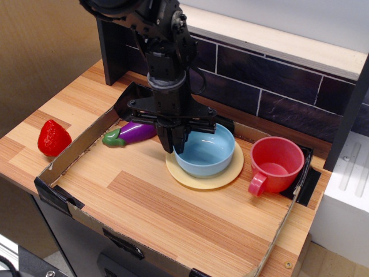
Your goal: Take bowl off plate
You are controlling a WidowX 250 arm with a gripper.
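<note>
Right now, in your one camera view, the bowl [206,153] sits on the plate [222,178], and both rest inside a shallow cardboard tray [63,158] laid on the wooden counter [66,104]. You can see three other things in or near that tray: a purple toy eggplant [130,133] with a green stem lies just left of the bowl, a red mug [275,163] stands to the right of the plate with its handle toward the camera, and a red toy strawberry [53,138] lies outside the tray on the counter's left edge. The bowl and the mug both look empty.

Your bowl is round, light blue, smooth and plain, narrower than the pale yellow plate whose rim shows around its front. The gripper [177,143] is clenched on the bowl's left rim, its dark fingers close together with the wall pinched between them.
</note>
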